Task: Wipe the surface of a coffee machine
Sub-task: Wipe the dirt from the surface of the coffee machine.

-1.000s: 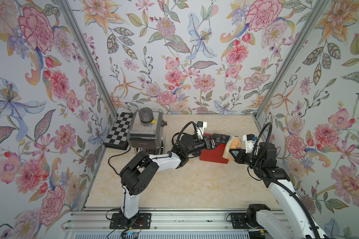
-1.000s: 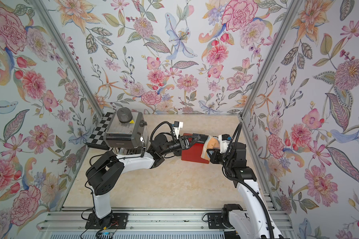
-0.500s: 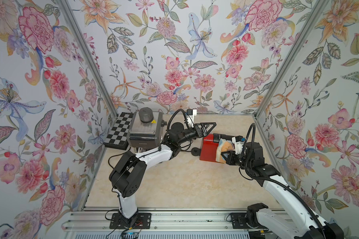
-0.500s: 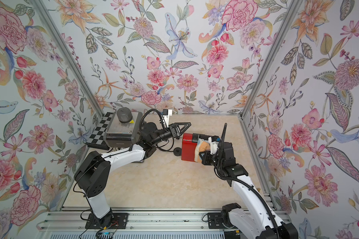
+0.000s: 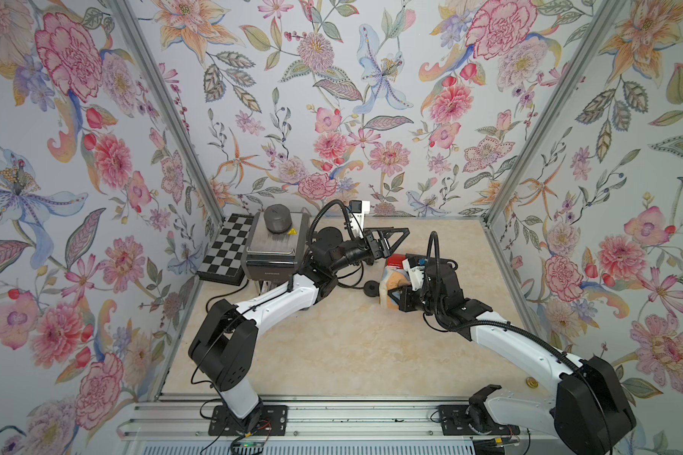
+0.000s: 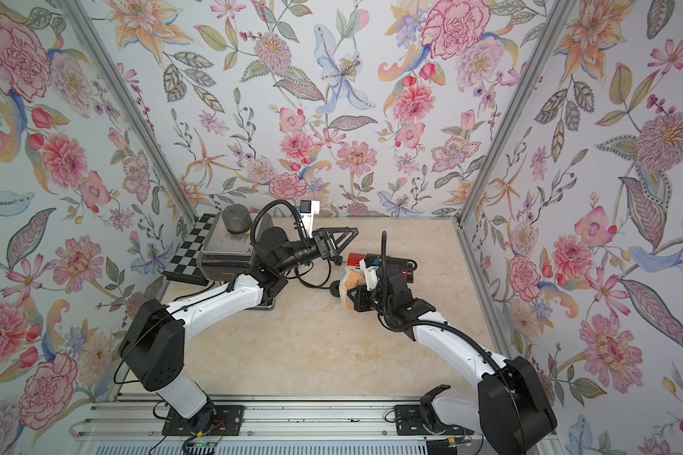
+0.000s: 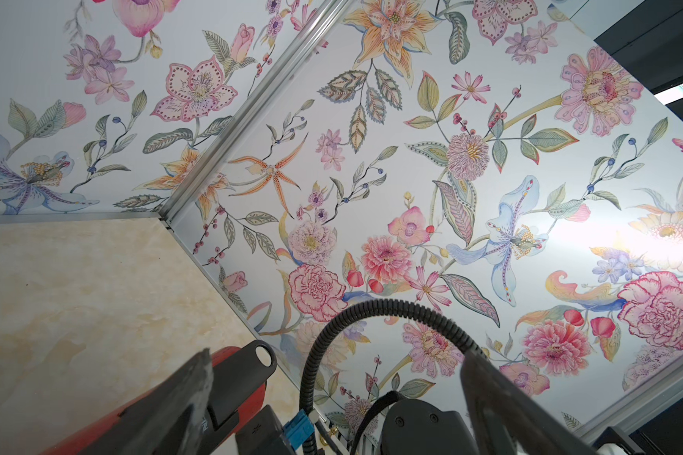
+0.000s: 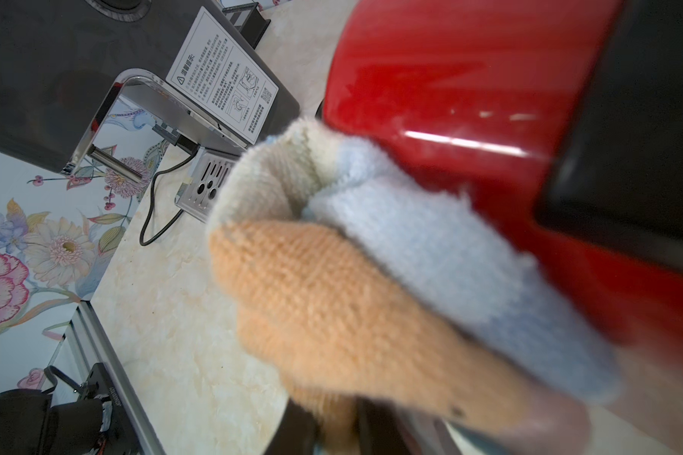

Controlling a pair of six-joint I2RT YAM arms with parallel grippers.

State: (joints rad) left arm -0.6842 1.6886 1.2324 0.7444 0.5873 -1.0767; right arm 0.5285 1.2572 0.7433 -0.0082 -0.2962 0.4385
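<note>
A small red coffee machine [image 5: 395, 260] with a black handle stands right of centre on the marble table, partly hidden behind my right arm in both top views. My right gripper [image 5: 396, 294] is shut on an orange, blue and cream cloth [image 5: 390, 279]. The right wrist view shows the cloth [image 8: 332, 275] pressed against the glossy red side [image 8: 450, 78]. My left gripper [image 5: 399, 241] hangs open and empty just behind and left of the machine, not touching it. In the left wrist view the left gripper [image 7: 340, 370] is spread wide, with the red body [image 7: 249, 394] below it.
A grey and silver appliance [image 5: 275, 248] with a dark knob on top stands at the back left, its drip tray [image 8: 206, 185] and power cable in front. A checkerboard [image 5: 225, 252] lies beside it. A black disc [image 5: 370, 286] rests on the table left of the cloth. Floral walls close three sides.
My left gripper has come off the red machine and drawn back to the left, open. My right gripper has carried the cloth leftwards and nearer along the machine's side.
</note>
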